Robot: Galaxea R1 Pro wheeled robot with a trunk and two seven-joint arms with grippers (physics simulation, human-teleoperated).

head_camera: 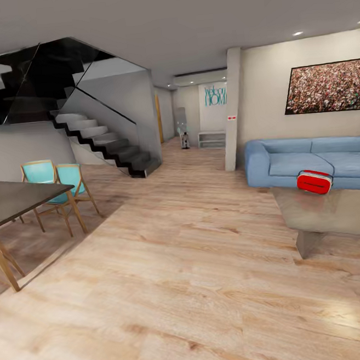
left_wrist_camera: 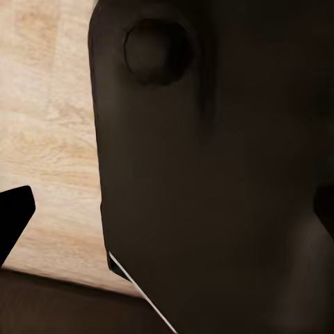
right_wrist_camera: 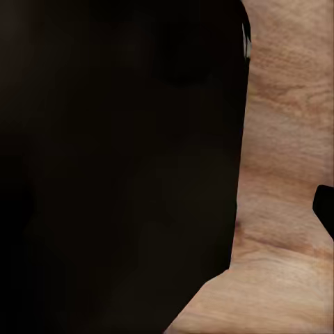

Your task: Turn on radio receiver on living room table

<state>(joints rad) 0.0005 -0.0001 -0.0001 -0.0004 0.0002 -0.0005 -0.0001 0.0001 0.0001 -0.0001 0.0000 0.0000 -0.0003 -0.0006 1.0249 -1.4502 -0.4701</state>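
- Glossy red radio receiver with white trim sitting at right of frame, on the reflective table
- Blue sofa sitting right behind
- Can't tell either gripper's opening, dark bodywork blocking both wrist views

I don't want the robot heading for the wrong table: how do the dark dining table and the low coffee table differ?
The dining table has a dark matte top on slim wooden legs; the coffee table sits lower, with a glossy grey-beige top on a grey angled base. Chairs flank the dining table; the coffee table fronts the sofa and carries the red radio. Both stand on wood floor.
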